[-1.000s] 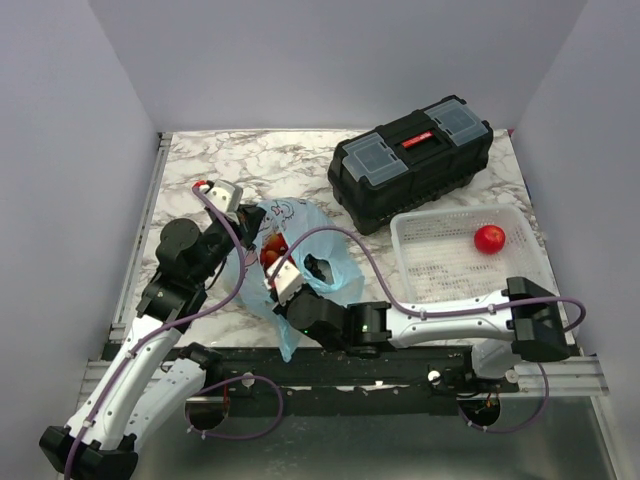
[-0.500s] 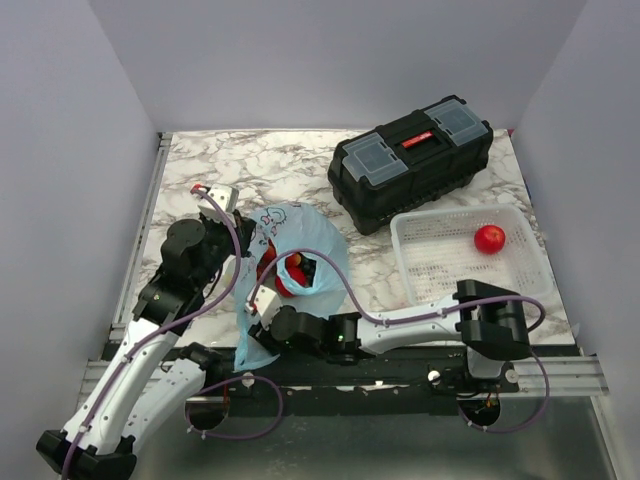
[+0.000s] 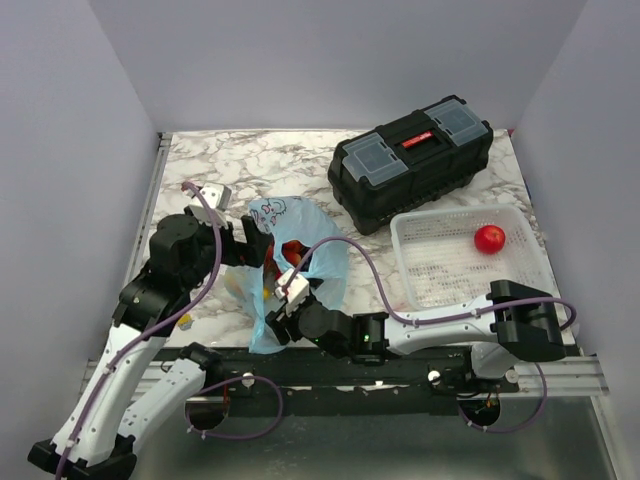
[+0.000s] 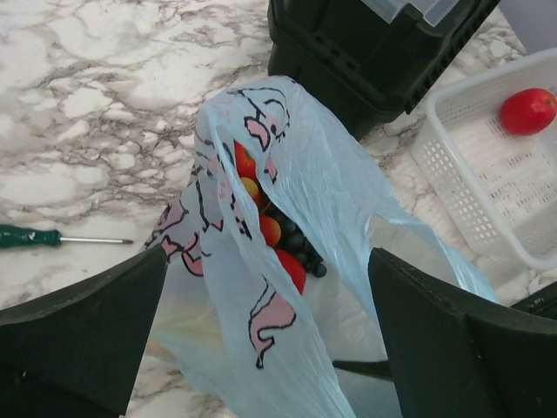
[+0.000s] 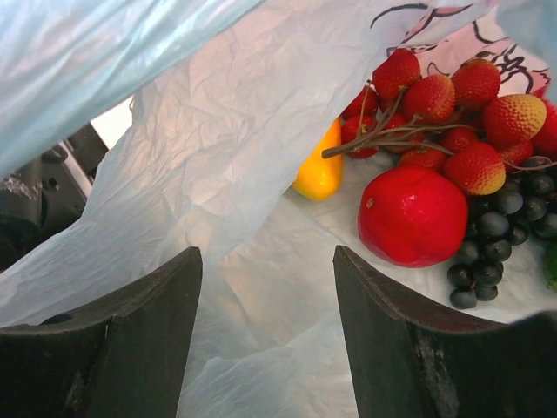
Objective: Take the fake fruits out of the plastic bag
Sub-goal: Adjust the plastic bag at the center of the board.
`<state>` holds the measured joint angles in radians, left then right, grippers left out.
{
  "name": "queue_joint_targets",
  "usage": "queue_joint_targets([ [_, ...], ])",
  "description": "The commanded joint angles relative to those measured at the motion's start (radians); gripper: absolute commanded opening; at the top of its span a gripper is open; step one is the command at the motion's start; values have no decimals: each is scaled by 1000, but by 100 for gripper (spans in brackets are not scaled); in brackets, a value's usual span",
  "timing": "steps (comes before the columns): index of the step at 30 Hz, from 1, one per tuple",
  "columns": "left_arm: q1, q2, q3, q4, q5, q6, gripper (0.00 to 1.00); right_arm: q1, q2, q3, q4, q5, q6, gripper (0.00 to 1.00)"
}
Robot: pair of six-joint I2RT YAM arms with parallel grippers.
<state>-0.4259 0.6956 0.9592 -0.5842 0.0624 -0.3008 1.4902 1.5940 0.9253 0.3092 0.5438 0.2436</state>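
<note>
A thin, crinkled, see-through light-blue plastic bag [image 3: 322, 262] with pink and dark printed figures lies on a marble-patterned table [image 3: 250, 160], near its front edge and left of centre. From above, its long axis runs from the far side toward the near edge. The printed end is farther away and a narrow tail points at the arm bases. The mouth seems to face the near right, but the folds make this hard to judge.

The right wrist view looks inside the bag at the fake fruits. There is a glossy round red fruit [image 5: 412, 215], and behind it a cluster of bumpy red berries [image 5: 452, 104] on brown stems. A yellow-orange elongated fruit [image 5: 319, 171] stands roughly upright to their left. Dark grapes [image 5: 498, 228] lie to the right of the round fruit, touching it.

The right gripper [image 5: 267, 257] sits in the bag's opening. Its fingers are spread well apart and empty, short of the fruits. The left gripper [image 4: 268, 261] is at the bag's left side. Its fingers are also spread wide, with nothing between them.

A white mesh basket [image 3: 430, 270] stands to the right, well apart from the bag, and holds one red fruit [image 3: 489, 238]. A black toolbox [image 3: 410, 160] sits behind the basket. A green-handled screwdriver [image 4: 52, 237] lies on the table left of the bag.
</note>
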Motion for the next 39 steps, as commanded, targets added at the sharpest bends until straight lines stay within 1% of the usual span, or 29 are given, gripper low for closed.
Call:
queue_joint_targets([
  [1, -4, -62, 67, -220, -10, -98, 99, -4, 1, 3, 42, 79, 27, 66],
  [3, -4, -72, 92, -309, -26, -147, 99, -4, -4, 0, 48, 72, 30, 66],
  [5, -4, -87, 86, -380, -51, -217, 99, -4, -13, -16, 76, 60, 33, 66],
  [8, -4, -133, 0, -356, 14, -283, 98, -4, -19, -31, 103, 42, 37, 66],
  [10, -4, -166, -55, -333, 64, -305, 97, -4, -15, -31, 105, 39, 36, 66],
  [13, -4, -192, -99, -327, 98, -326, 93, -4, -22, -36, 97, 56, 45, 67],
  [14, -4, -196, -106, -328, 115, -327, 90, -6, -27, -44, 97, 66, 50, 68],
  [16, -4, -199, -116, -355, 126, -332, 77, -12, -40, -57, 97, 82, 54, 68],
  [18, -4, -201, -128, -377, 145, -336, 69, -27, -53, -64, 96, 103, 50, 68],
  [20, -3, -207, -151, -378, 198, -328, 55, -49, -67, -67, 85, 124, 47, 68],
  [22, -4, -230, -180, -376, 228, -344, 39, -70, -79, -67, 61, 183, 44, 68],
  [23, -4, -247, -198, -371, 245, -349, 35, -83, -86, -70, 51, 214, 47, 68],
  [24, -4, -271, -214, -365, 255, -352, 34, -96, -93, -76, 40, 249, 56, 68],
  [25, -4, -297, -226, -359, 265, -357, 29, -113, -104, -88, 35, 264, 62, 68],
  [26, -4, -317, -238, -355, 262, -362, 20, -123, -114, -103, 27, 287, 74, 67],
  [28, -4, -349, -257, -346, 255, -366, 14, -136, -135, -140, 18, 332, 101, 65],
  [29, -4, -364, -264, -334, 250, -370, 9, -137, -146, -162, 18, 351, 113, 64],
  [31, -4, -387, -283, -300, 257, -372, 8, -137, -171, -201, 16, 351, 142, 63],
  [35, -8, -404, -337, -218, 287, -374, 7, -136, -183, -247, 34, 183, 142, 63],
  [39, -8, -356, -340, -188, 311, -367, 4, -134, -152, -242, -3, 68, 153, 62],
])
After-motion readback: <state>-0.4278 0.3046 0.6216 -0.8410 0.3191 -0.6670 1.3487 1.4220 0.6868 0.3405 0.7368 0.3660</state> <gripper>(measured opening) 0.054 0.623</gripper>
